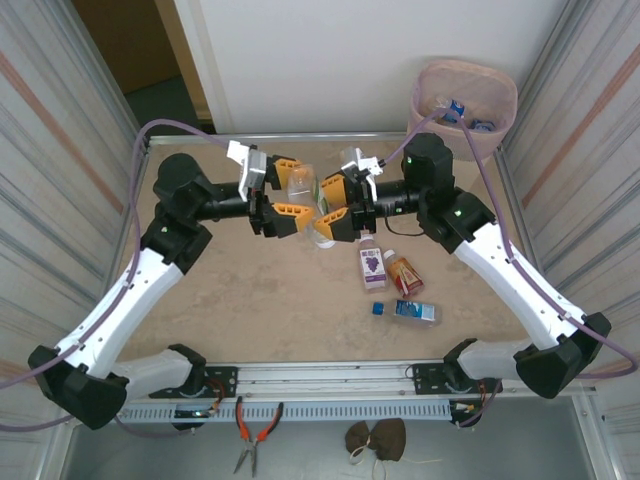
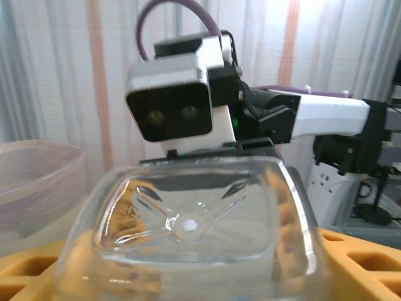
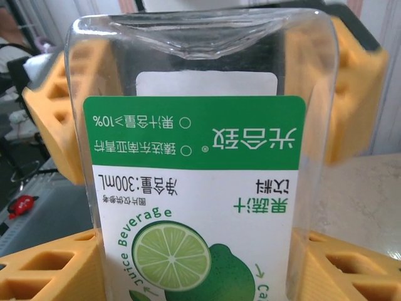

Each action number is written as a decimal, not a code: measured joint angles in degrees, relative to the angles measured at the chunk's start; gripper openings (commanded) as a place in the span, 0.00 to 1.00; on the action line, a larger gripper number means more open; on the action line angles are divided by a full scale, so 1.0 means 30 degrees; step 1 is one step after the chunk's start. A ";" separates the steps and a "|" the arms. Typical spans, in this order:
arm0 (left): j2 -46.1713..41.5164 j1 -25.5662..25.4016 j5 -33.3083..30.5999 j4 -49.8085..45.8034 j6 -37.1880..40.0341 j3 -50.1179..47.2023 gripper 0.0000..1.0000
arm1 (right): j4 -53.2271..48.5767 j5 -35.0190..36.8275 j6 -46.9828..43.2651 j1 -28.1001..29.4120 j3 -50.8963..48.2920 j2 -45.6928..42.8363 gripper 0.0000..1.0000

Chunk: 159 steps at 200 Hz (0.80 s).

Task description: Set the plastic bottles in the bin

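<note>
Left gripper [image 1: 297,193] and right gripper [image 1: 333,205] meet over the far middle of the table [image 1: 250,290], the right clenched on one lime juice bottle [image 1: 314,200], the left opening around its base. The bin [image 1: 430,95] at the far right corner holds blue-capped bottles [image 1: 458,106], and a purple-labelled bottle [image 1: 372,265], an orange-labelled bottle [image 1: 405,272] and a blue-labelled bottle [image 1: 408,311] lie right of centre. From the left wrist, the lime juice bottle's clear square base [image 2: 188,226] sits between orange fingers [image 2: 357,263], and from the right wrist its white-green label [image 3: 194,144] stands upside down, pressed by orange fingers [image 3: 50,263] on both sides.
</note>
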 measured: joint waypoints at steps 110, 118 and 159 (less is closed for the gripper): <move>-0.2208 0.0517 -0.3249 -0.0270 0.0634 -0.1545 0.84 | 0.0051 0.4350 0.4255 -0.7286 0.2317 0.0517 0.51; -0.2208 0.0517 -0.3286 -0.0270 0.0634 -0.1581 0.84 | 0.0306 0.5166 0.5158 -0.7985 0.2637 0.0823 0.51; -0.2215 0.0517 -0.3621 0.0044 0.0415 -0.2120 0.84 | 0.2113 1.0848 1.0251 -1.0593 0.2958 0.2674 0.46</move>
